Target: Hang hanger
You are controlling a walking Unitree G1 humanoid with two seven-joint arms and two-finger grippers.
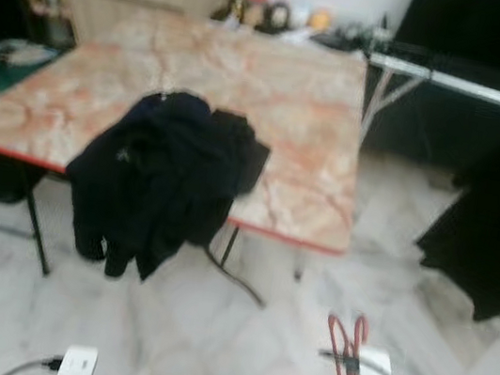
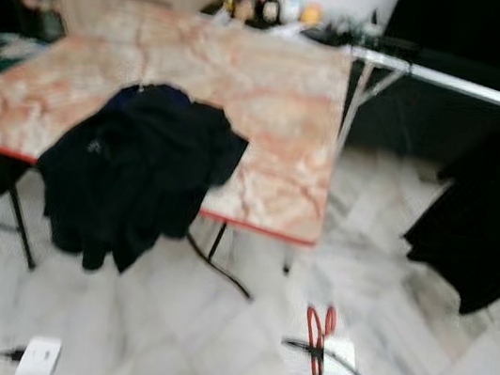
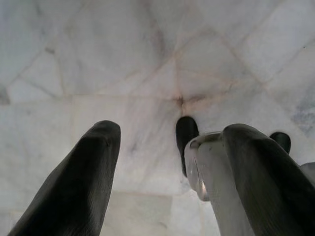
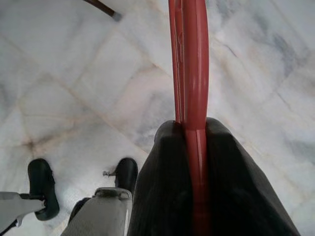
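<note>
Right wrist view: red hanger [image 4: 189, 73], thin, glossy.

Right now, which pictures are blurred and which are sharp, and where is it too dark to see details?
Both eye views are blurred; the dark clothes on the marble-patterned table show no detail. Right wrist view: sharp, evenly lit, the right gripper shut on the red hanger. Left wrist view: the open left gripper is sharp above pale floor.

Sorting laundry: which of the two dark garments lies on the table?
The crumpled dark navy jacket, draped over the marble-patterned table's near edge. The other black garment hangs at the right, beneath the silver rail.
</note>
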